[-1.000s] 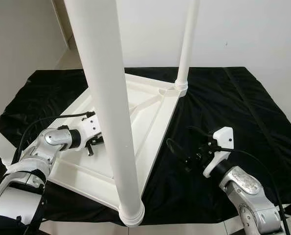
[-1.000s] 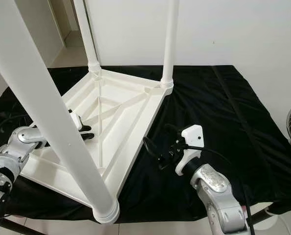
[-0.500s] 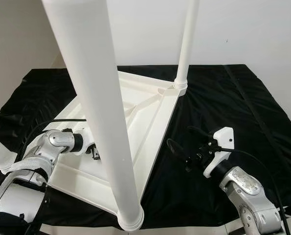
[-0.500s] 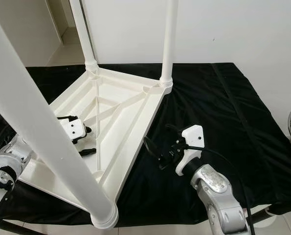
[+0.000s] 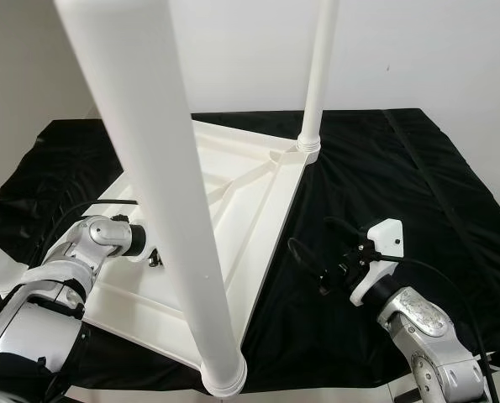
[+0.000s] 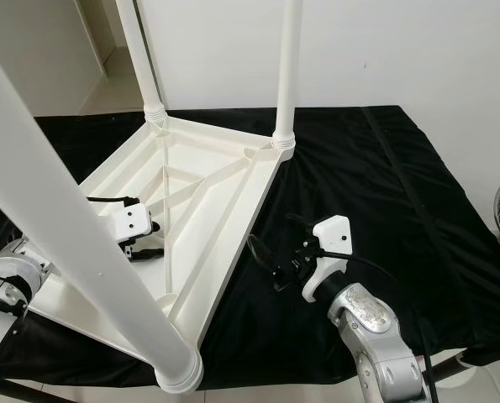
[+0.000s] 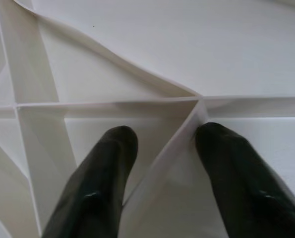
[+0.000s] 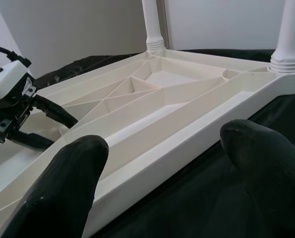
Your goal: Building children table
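**One upturned table, two grippers at its underside**

One white table (image 6: 224,180) lies inverted on the black cloth (image 6: 376,168), legs (image 6: 286,67) up. Left gripper (image 7: 159,144): fingers (image 7: 105,168) spread, straddling a rib (image 7: 157,158) inside the underside. Right gripper (image 8: 162,163): fingers (image 8: 70,168) apart, holding nothing, table rim just ahead of them.

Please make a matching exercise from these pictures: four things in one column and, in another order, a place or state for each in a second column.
1. left hand
2. right hand
3. table legs
4. black cloth

a. standing upright from the tabletop's corners
b. open, over the cloth beside the tabletop
c. spread under the upturned tabletop
d. open, astride a rib inside the tabletop

Pairs: 1-d, 2-b, 3-a, 4-c
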